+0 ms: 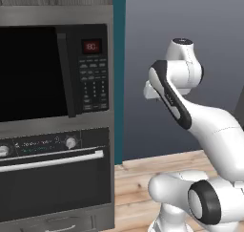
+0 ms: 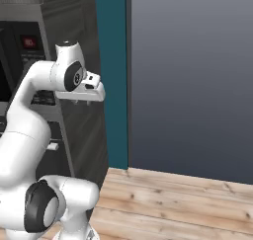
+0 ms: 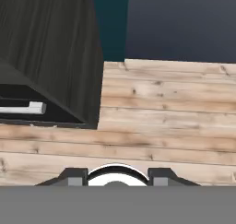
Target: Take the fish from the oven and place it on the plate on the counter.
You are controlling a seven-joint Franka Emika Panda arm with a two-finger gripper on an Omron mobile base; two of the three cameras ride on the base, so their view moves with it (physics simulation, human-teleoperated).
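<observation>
The oven (image 1: 52,190) sits low on the left, its dark glass door closed behind a long silver bar handle (image 1: 52,160). Round knobs (image 1: 71,142) line its panel. The fish is hidden from sight. The plate and the counter are out of view. My gripper (image 3: 117,174) hangs to the right of the oven column, well above the floor and pointing down at it. The two dark fingertips (image 3: 75,175) stand apart with nothing between them. In the hand view the end of the oven handle (image 3: 25,109) shows at the left. The hand (image 2: 89,91) is at mid-height beside the cabinet.
A black-fronted microwave (image 1: 52,71) with keypad and red display sits above the oven. A teal wall strip (image 1: 119,73) and a grey-blue wall (image 2: 192,76) stand to the right. Light wooden plank floor (image 3: 166,112) spreads below the hand.
</observation>
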